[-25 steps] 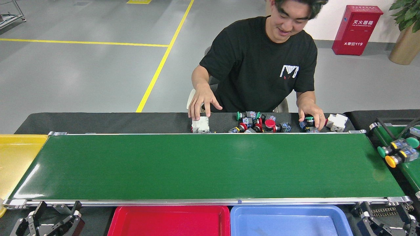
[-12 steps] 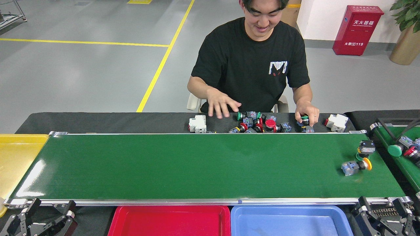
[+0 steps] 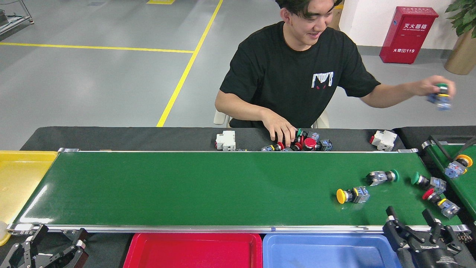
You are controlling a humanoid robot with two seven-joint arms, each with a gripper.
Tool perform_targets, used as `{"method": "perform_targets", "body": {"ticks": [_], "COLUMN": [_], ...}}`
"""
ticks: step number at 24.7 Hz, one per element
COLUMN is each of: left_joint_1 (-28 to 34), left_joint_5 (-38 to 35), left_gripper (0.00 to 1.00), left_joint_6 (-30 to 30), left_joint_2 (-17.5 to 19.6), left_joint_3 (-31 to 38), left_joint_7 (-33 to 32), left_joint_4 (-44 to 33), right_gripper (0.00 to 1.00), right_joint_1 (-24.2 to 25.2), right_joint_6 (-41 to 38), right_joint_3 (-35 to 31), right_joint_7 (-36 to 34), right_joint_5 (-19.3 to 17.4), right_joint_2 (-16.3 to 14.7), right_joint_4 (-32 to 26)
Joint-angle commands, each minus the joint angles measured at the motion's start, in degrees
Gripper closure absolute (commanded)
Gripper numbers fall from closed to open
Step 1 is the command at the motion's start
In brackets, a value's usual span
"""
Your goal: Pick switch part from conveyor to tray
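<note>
Switch parts [image 3: 352,195] lie on the conveyor [image 3: 186,186] just beyond the right claw [image 3: 412,222], its fingers apart.

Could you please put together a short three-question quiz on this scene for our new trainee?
1. How many switch parts lie on the wide green conveyor?
2. True or false: the red tray already holds a switch part.
3. Which switch part lies nearest the right tool: A) the yellow-capped one, B) the left green-capped one, C) the red-capped one?

Key
1. Four: yellow-capped, two green-capped (the second) and red-capped.
2. False; what shows of the red tray and the blue tray is empty.
3. C; the right tool stands open at the near rail, the left tool open at the far left.
</note>
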Motion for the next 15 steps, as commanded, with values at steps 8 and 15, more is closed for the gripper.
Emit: {"method": "perform_targets", "body": {"ticks": [8, 15], "left_joint_1": [-1.5, -2.5], "left_joint_5": [0.1, 0.1], "left_gripper": [0.00, 0.00], "left_joint_6": [0.1, 0.0], "left_joint_2": [0.7, 1.4], "left_joint_3": [0.7, 0.7], "left_joint_7": [0.4, 0.4], "left_joint_4": [1.1, 2.0], "right_gripper": [0.02, 0.02], "right_joint_1": [-4.9, -9.1], "right_joint_6": [1.8, 6.0], "right_joint_3": [10.3, 17.3], "right_joint_7": [3.6, 3.6], "right_joint_5": [0.6, 3.2], "right_joint_2": [1.3, 2.4], "right_joint_4": [0.4, 4.7]}}
